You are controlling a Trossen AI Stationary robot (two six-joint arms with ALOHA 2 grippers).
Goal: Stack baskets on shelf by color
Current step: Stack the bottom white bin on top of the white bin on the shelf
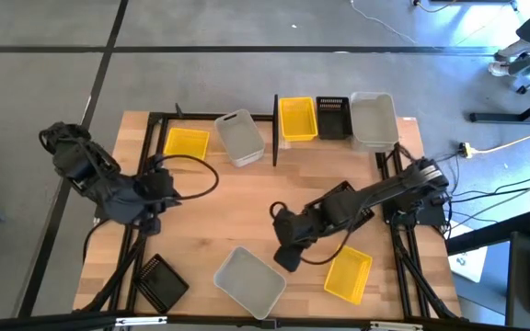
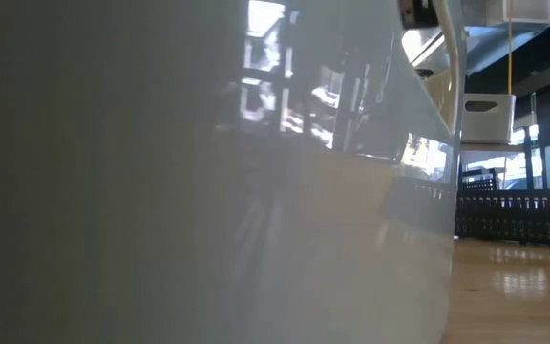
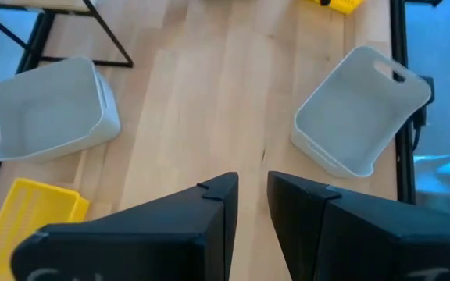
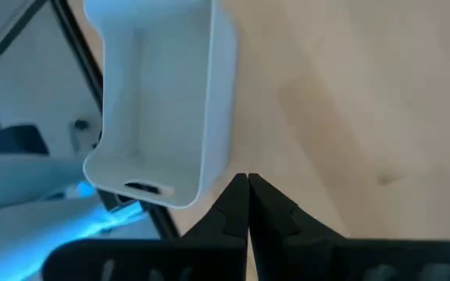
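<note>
1. Surface: light wood table (image 1: pixel 247 198) on a black frame, standing on grey floor (image 1: pixel 201 83) with dark seams.
2. Left gripper (image 1: pixel 155 219), left edge, fingers slightly parted, grasping nothing.
3. Loose baskets: black basket (image 1: pixel 162 281), whitish basket (image 1: pixel 248 280), yellow basket (image 1: pixel 349 274) along the near edge.
4. Right gripper (image 1: pixel 286 257), clenched and empty, just beside the whitish basket.
5. Shelf (image 1: pixel 339 138), far edge: yellow, black and whitish bins side by side; a yellow bin and a tilted whitish bin lie to its left.
6. No legible writing.
</note>
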